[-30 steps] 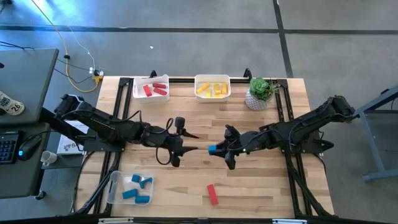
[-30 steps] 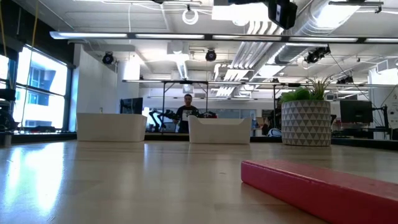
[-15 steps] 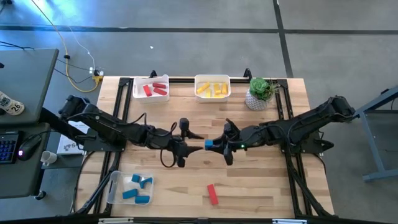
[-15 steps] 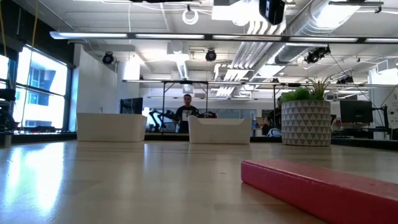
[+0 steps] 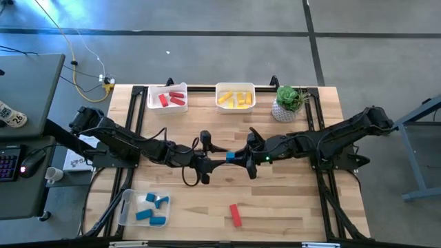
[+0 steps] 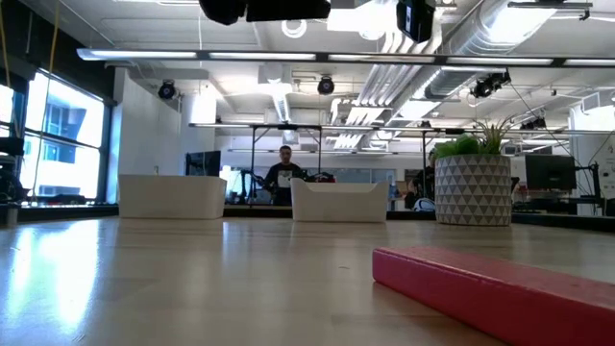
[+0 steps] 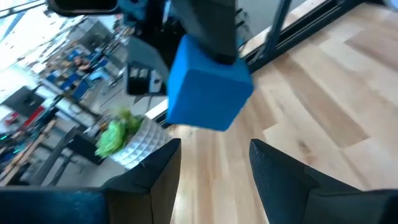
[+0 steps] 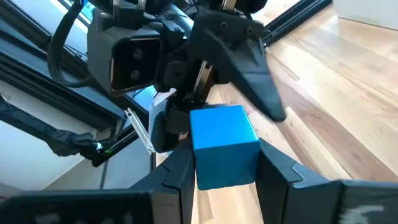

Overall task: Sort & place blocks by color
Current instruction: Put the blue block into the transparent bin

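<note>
Above the table's middle, my right gripper (image 5: 234,158) is shut on a blue block (image 5: 231,157), which also shows in its own wrist view (image 8: 224,146). My left gripper (image 5: 215,160) faces it from the table's left, open. Its two fingertips (image 7: 163,163) stand just short of the blue block (image 7: 208,84), apart from it. A red block (image 5: 236,214) lies flat on the table near the front edge, and it shows close up in the low view (image 6: 500,293). My right gripper pinches the blue block by two opposite side faces (image 8: 200,163) between its two fingers (image 8: 277,171). The fingers come nearly level from the table's right. The block's free end (image 7: 205,93) sticks out past the fingertips toward my left gripper, lifted clear of the table.
At the far edge stand a white bin with red blocks (image 5: 167,98), a white bin with yellow blocks (image 5: 236,96) and a potted plant (image 5: 288,102). A clear bin with blue blocks (image 5: 145,209) sits front left. A person shows in the room behind (image 6: 284,173).
My left gripper has moved toward the table's right and a little down, rolling its wrist, and has closed in on the blue block. My right gripper has carried the block a little toward the table's left and far edge. The two grippers now stand nearly tip to tip.
</note>
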